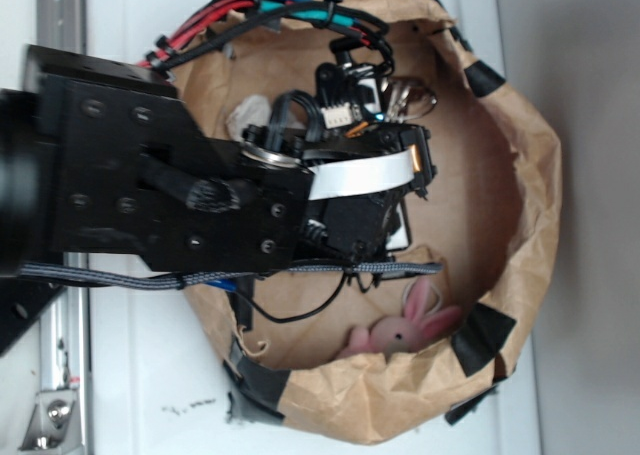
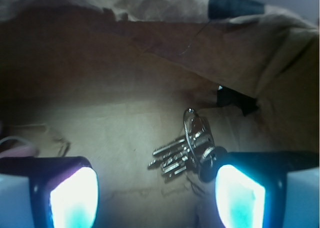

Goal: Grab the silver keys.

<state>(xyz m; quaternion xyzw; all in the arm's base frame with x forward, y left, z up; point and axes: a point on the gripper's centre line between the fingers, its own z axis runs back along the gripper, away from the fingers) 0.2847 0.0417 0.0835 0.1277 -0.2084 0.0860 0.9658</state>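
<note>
Silver keys point(image 2: 186, 154) lie on the brown paper floor between the open gripper point(image 2: 157, 198) fingers, nearer its right finger point(image 2: 240, 195), shafts pointing left.

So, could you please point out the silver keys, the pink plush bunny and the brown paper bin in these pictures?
silver keys point(image 2: 186, 152): wrist view, on the fanned key blades.
pink plush bunny point(image 1: 402, 333): exterior view, on its face.
brown paper bin point(image 1: 530, 190): exterior view, on the crumpled outer rim.
</note>
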